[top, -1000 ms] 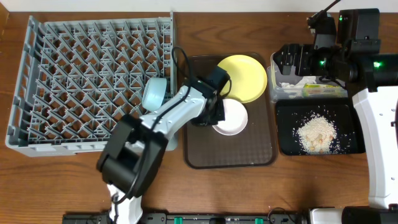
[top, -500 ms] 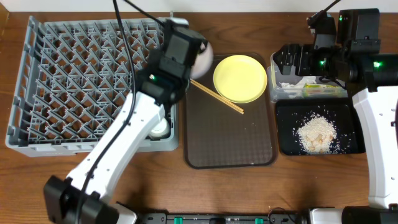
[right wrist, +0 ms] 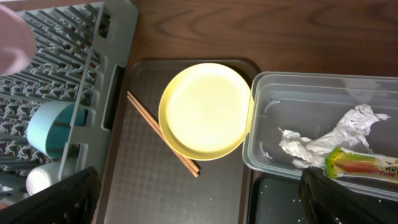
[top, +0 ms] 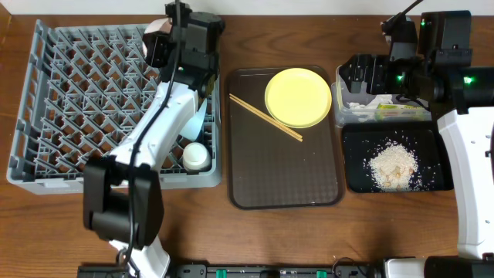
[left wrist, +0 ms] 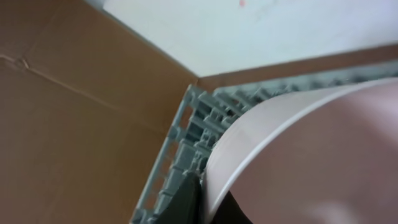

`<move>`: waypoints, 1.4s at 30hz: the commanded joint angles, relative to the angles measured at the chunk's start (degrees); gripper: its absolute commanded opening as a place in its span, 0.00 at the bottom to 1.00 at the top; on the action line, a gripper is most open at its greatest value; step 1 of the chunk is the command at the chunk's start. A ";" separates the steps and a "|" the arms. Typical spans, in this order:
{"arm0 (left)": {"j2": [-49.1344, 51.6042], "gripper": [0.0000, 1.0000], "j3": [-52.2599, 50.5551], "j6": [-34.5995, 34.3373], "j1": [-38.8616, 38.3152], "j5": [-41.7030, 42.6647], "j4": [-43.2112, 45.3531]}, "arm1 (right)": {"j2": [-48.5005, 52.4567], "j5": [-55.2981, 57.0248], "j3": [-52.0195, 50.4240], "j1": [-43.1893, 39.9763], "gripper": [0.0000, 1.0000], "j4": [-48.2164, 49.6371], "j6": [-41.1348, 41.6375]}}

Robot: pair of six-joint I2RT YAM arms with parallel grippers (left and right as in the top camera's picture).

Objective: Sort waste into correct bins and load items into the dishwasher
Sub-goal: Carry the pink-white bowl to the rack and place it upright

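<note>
figure: loading the dish rack. left gripper (top: 171,40) closed on the rim of the white bowl (left wrist: 298,155), held above the far right corner of the dish rack (top: 77,100); right gripper (top: 361,76) wide open and empty over the clear tub (right wrist: 292,93). we judge the hazards thus: the thin rim hold may slip; a release this near the rack wall may drop the bowl outside it, or lodge it askew across the pegs. we count one white bowl in the claw; one light blue bowl (top: 197,116) and one white cup (top: 195,157) in the rack; one yellow plate (top: 298,96) and two chopsticks (top: 265,117) on the brown tray (top: 285,185); one wrapper (right wrist: 360,165); one heap of rice crumbs (top: 392,166) in the black tray (top: 356,177); the paper scraps (right wrist: 336,134) we cannot tell apart to count
</note>
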 commanded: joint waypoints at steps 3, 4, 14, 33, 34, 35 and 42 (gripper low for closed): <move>3.98 0.07 -0.15 2.49 0.31 -6.71 0.94 | 0.15 0.35 0.55 -0.13 0.99 -0.11 -0.17; 4.74 0.07 -0.15 2.49 0.31 -8.09 1.33 | 0.15 0.35 0.55 -0.13 0.99 -0.11 -0.17; 6.58 0.07 -0.33 -0.09 -1.33 -10.32 1.64 | 0.15 0.35 0.55 -0.11 0.99 -0.11 -0.17; 6.60 0.08 -4.74 -2.67 -3.15 -9.88 1.68 | 0.15 0.35 0.55 -0.13 0.99 -0.13 -0.17; 6.60 0.08 -4.74 -2.67 -3.41 -8.74 1.66 | 0.15 0.35 0.55 -0.11 0.99 -0.13 -0.17; 6.60 0.11 -4.74 -2.69 -3.61 -7.08 1.64 | 0.15 0.35 0.55 -0.11 0.99 -0.13 -0.17; 6.60 0.34 -4.74 -4.02 -5.92 -1.95 0.50 | 0.15 0.35 0.55 -0.11 0.99 -0.11 -0.17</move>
